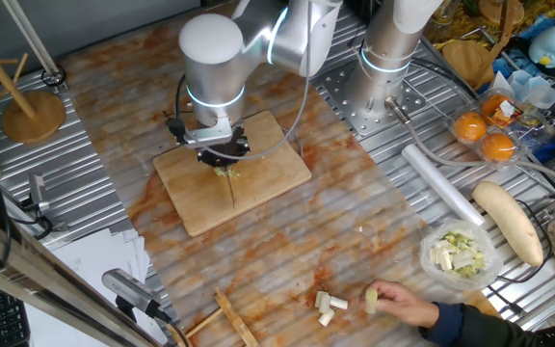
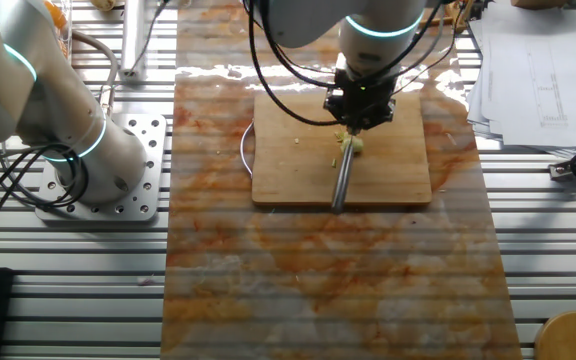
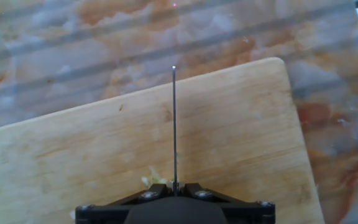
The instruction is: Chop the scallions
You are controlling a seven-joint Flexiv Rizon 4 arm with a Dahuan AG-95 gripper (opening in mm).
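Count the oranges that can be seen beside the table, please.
3. Three oranges lie together at the table's far right in one fixed view: one nearer the robot base, another just beside it, toward the white root vegetable. More may be hidden among the clutter behind.

no readable text anywhere tbh, paper sheets (image 2: 538,60) at the desk edge have faint printed lines, way too small and blurry to make out, no labels, brands or numbers legible on anything else
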